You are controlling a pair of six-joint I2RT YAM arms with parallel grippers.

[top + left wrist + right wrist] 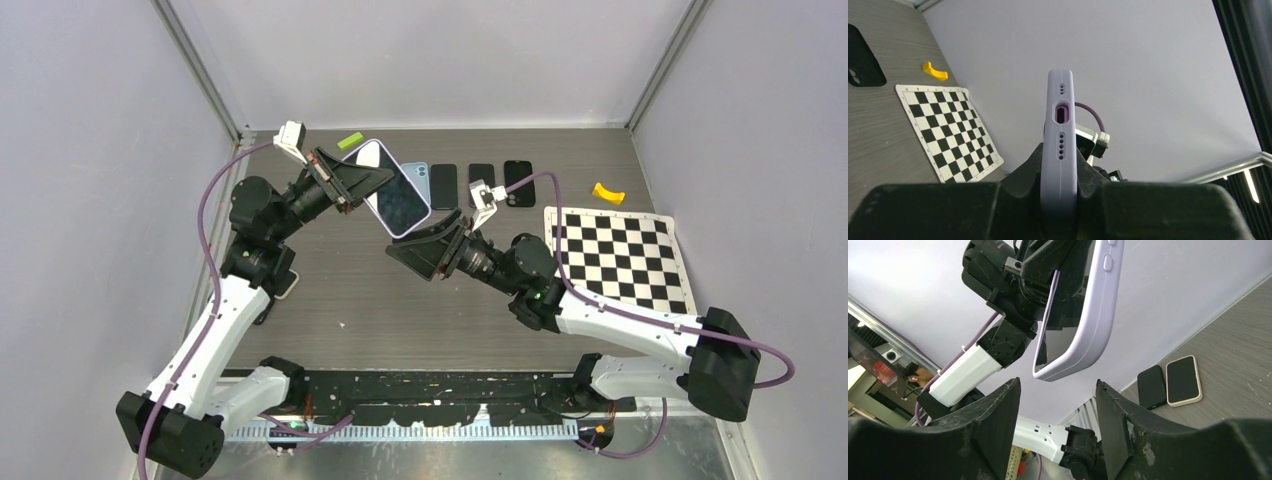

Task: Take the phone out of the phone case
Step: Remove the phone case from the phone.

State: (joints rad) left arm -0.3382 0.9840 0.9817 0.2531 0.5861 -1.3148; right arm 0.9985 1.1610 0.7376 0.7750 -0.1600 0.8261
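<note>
While the left pincer (362,185) is clamped on the lilac case (396,192) across its thin side, the case hangs tilted, well above the bench (330,300). The left wrist view shows it edge-on between the fingers, port (1062,114) end in sight.

Phone (1063,335): dark screen sits inside the case rim. Judged fully seated, nothing extracted yet.

Right pincer (1055,390): jaws spread wide, holding nothing. The lower corner of the case is just above the gap, apart from both fingers.

Reading of the hold: gripping one side and lifting leaves the far rim and lower end free in the air, so the second arm can get at the lip. Next move likely calls for closing on that corner and peeling.

Risk: the clamp may press the phone into the case and resist release.

Loose phones (480,185) lie at the back of the bench, close together.
</note>
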